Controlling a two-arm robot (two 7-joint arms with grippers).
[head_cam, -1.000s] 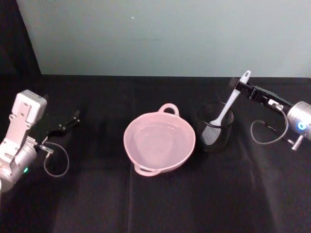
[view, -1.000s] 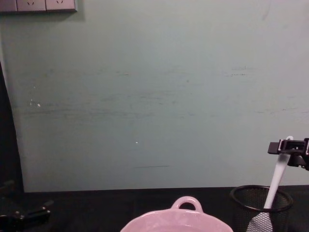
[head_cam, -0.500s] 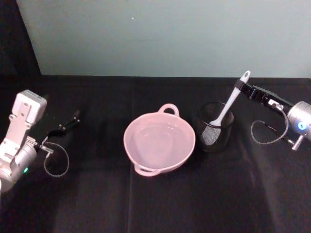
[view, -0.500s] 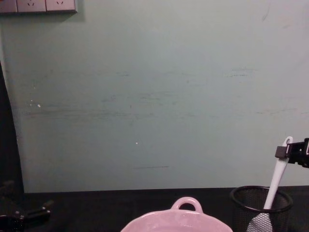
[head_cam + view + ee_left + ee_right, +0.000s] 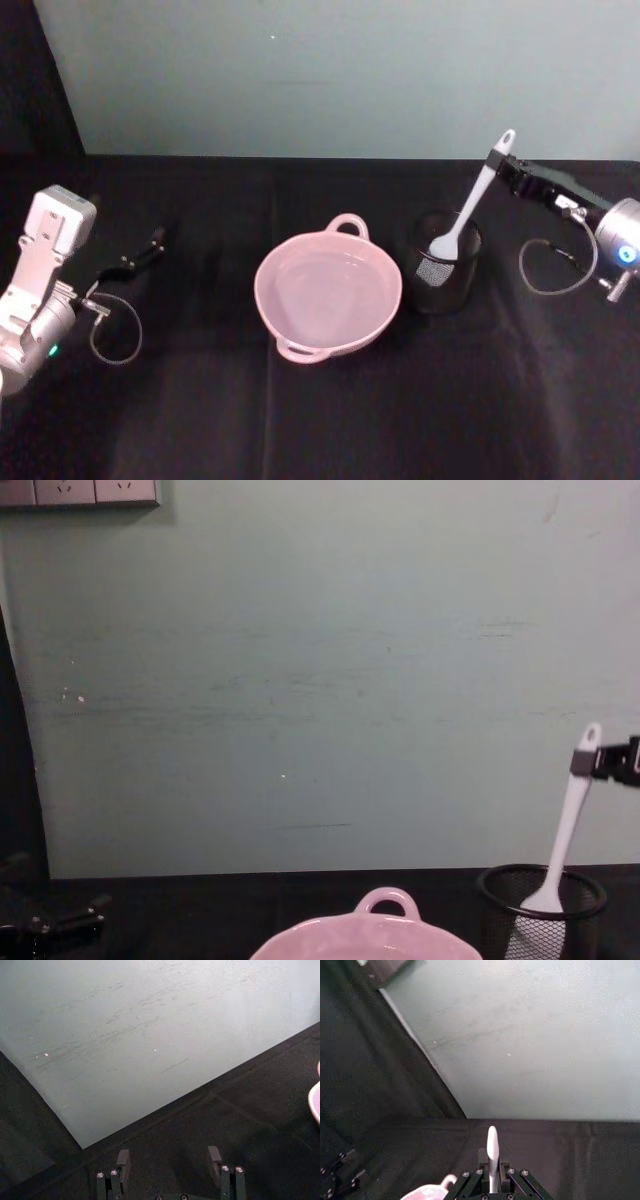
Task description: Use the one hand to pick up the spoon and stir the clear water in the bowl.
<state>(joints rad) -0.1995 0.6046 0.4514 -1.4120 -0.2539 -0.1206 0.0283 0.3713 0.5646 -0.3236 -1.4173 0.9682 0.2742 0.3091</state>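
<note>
Spoon (image 5: pixel 472 203) head in mesh cup (image 5: pixel 441 287) — bowl (image 5: pixel 263 291) holds water (image 5: pixel 326 288).

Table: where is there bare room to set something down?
Widest: the front strip of the table, nearer than the bowl and mesh cup. Also bare: between the left gripper and the bowl, and behind the bowl to the wall. Crowded: bowl and mesh cup stand close together, the right gripper holding the spoon there.

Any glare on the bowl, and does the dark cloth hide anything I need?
Head view: soft sheen on the pink bowl, no harsh glare, water barely traceable; the black mesh cup and left tool nearly merge with the black cloth. Chest view: the white spoon in the right tool stands out against the pale wall.
</note>
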